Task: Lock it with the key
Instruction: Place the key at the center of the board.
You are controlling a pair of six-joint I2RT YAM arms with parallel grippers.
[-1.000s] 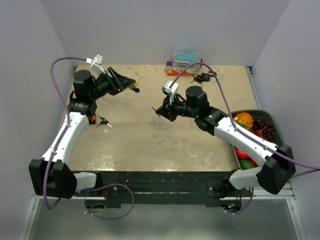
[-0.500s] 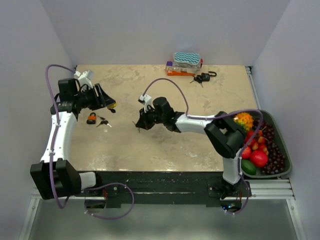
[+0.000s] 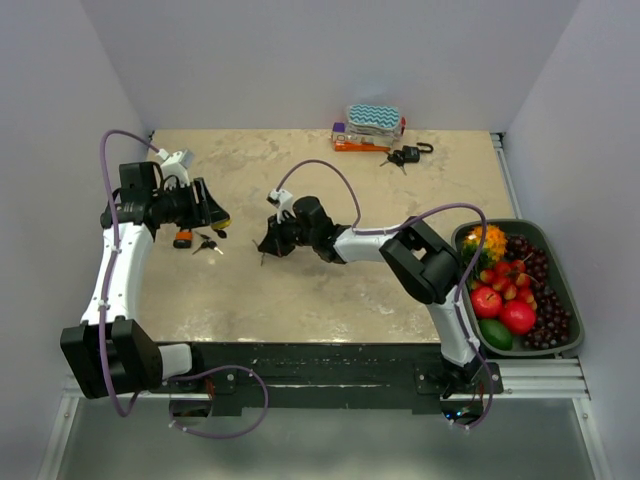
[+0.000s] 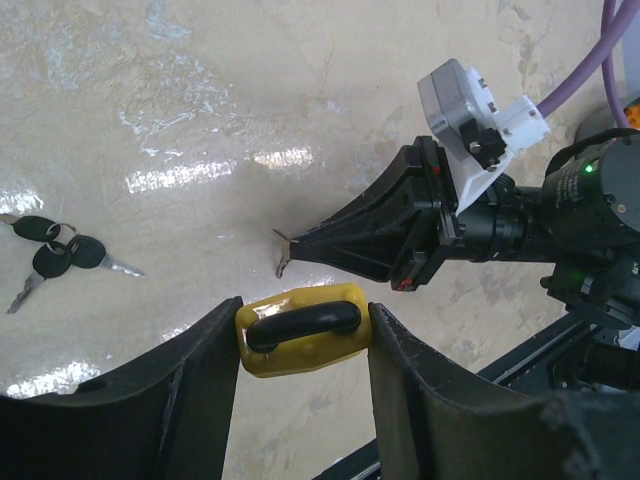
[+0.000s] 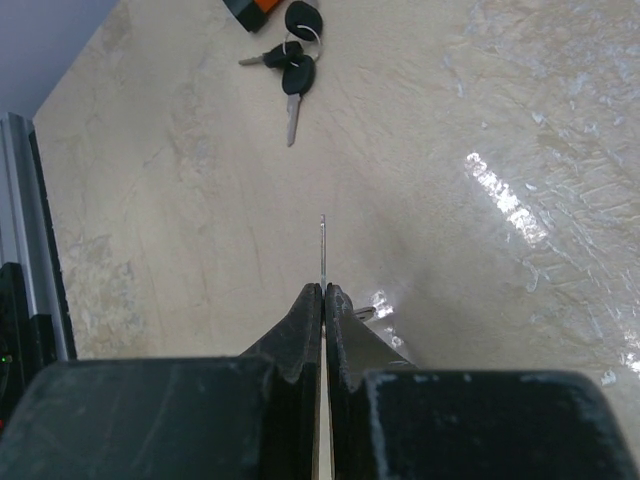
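Yellow padlock with a black shackle: it is sitting clamped between the left fingers, which are pressing on its two sides. In the top view it is hanging above the left part of the desk, and no marking on its body is showing clearly enough to read.

Key: it is showing edge-on as a thin metal blade. The right fingers are pinched together on it, and the blade is sticking out past their tips. In the left wrist view its tip is pointing toward the yellow padlock, near it but apart from it.

Orange padlock: it is lying on the desk just below the left fingers. A bunch of black-headed keys is lying just beside it.

Black padlock: it is lying at the far edge of the desk with small keys beside it.

Teal zigzag-patterned box: it is standing at the far edge. An orange pack is lying in front of it. The print on both is too small to read.

Dark tray: it is sitting off the right side of the desk and holding red fruit, dark grapes and a green piece.

Desk: its beige marbled top is reflecting light in glossy patches.
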